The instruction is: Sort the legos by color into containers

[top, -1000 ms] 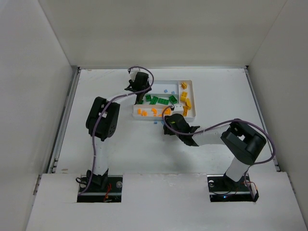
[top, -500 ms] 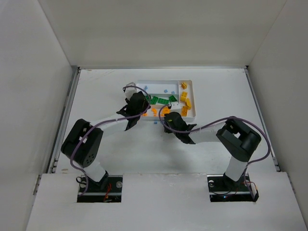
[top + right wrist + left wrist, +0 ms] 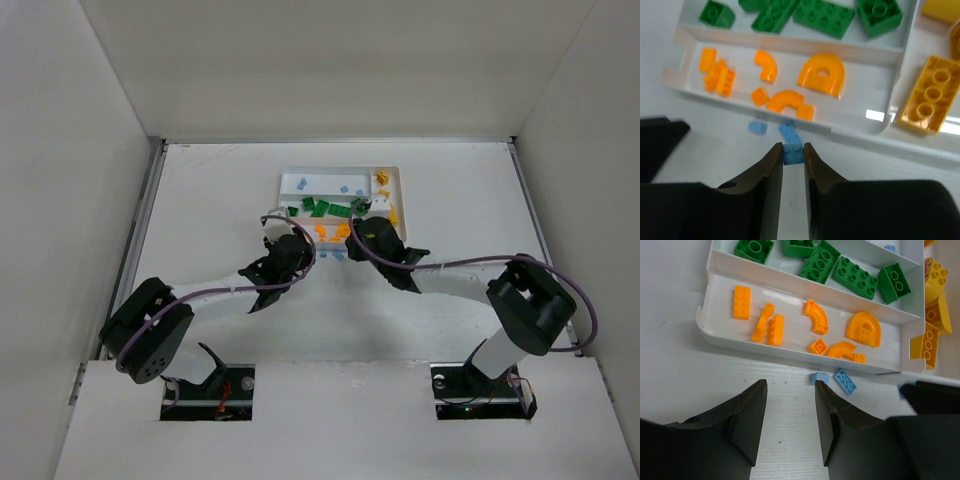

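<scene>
The right gripper [image 3: 793,148] is pinched tight on a light blue lego [image 3: 793,155], just outside the near wall of the tray [image 3: 840,131]. The fingers hide most of the brick, and it is held up off the table [image 3: 715,390]. Two more blue pieces [image 3: 845,381] lie loose on the table against that same wall.

The left gripper [image 3: 790,390] hangs near them with its fingers apart and nothing between them.

Orange legos [image 3: 815,322] fill the near slot and green legos [image 3: 855,276] the middle one. The left wrist view cuts off the far slot (only a corner of one blue piece shows). It also clips the yellow legos [image 3: 932,315] in the end slot at the frame's edge. From above, the right arm covers the tray's near right corner, and the loose bricks there are too small to tell apart.

A second ago the left arm reached over the tray's far left side. It has since drawn back to the table on the near side. The right gripper's fingers have closed, and it sits nearer the tray.
</scene>
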You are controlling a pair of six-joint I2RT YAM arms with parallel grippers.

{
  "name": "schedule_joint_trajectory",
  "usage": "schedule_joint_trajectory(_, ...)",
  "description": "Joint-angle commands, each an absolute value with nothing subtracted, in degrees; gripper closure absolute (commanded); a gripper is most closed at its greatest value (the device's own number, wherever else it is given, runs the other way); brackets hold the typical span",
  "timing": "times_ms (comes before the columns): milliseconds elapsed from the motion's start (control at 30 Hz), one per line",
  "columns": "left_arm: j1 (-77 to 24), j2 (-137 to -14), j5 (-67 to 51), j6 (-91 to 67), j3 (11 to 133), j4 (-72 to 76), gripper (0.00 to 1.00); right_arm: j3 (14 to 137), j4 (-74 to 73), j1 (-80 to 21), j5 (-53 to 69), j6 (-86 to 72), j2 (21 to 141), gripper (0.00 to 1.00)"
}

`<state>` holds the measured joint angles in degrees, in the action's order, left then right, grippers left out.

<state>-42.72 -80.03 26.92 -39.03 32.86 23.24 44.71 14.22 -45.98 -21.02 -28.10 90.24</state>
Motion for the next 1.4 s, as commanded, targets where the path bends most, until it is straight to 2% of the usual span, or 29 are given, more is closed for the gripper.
schedule_joint_trajectory(0, -44.7, -79.7, 29.0, -37.9, 31.7, 28.6, 0.6, 52.8, 14.9, -40.7, -17.3, -26.8, 92.4, 0.76)
schedule_joint_trajectory(233, -47.7, -82.9, 29.3, -37.3, 31.5, 30.8, 0.66, 71.4, 10.7, -32.6, -15.5, -26.1, 105.4, 0.75)
schedule_joint_trajectory(433, -49.6, -86.3, 29.3, -37.0, 34.0, 30.3, 0.68, 82.0, 5.8, -30.4, -15.7, -25.5, 114.4, 0.73)
schedule_joint_trajectory(500, -50.1, -87.4, 29.3, -36.8, 34.6, 30.3, 0.68, 83.3, 5.5, -30.4, -16.0, -25.5, 115.8, 0.69)
schedule_joint_trajectory(567, -50.3, -88.1, 29.3, -36.8, 35.1, 30.2, 0.68, 84.4, 6.0, -30.3, -16.2, -25.8, 117.0, 0.59)
schedule_joint_trajectory(700, -50.7, -88.9, 30.1, -36.8, 35.7, 30.1, 0.68, 84.0, 6.3, -30.5, -16.1, -26.3, 115.9, 0.51)
schedule_joint_trajectory(800, -50.7, -90.3, 30.2, -36.8, 36.3, 30.1, 0.68, 80.2, 7.9, -30.6, -16.2, -26.3, 112.4, 0.5)
schedule_joint_trajectory(967, -50.8, -92.7, 31.4, -36.8, 37.5, 30.1, 0.68, 67.1, 15.7, -32.2, -16.3, -27.2, 102.2, 0.5)
schedule_joint_trajectory(1067, -50.1, -91.8, 31.8, -38.3, 36.6, 30.0, 0.69, 61.3, 18.5, -32.3, -16.5, -27.3, 97.6, 0.56)
schedule_joint_trajectory(1200, -48.9, -89.6, 32.7, -39.5, 34.9, 30.1, 0.69, 62.8, 14.8, -32.3, -14.3, -26.2, 100.1, 0.68)
schedule_joint_trajectory(1367, -48.6, -90.0, 31.5, -39.5, 34.9, 30.5, 0.69, 68.2, 11.7, -34.1, -14.8, -23.8, 106.4, 0.65)
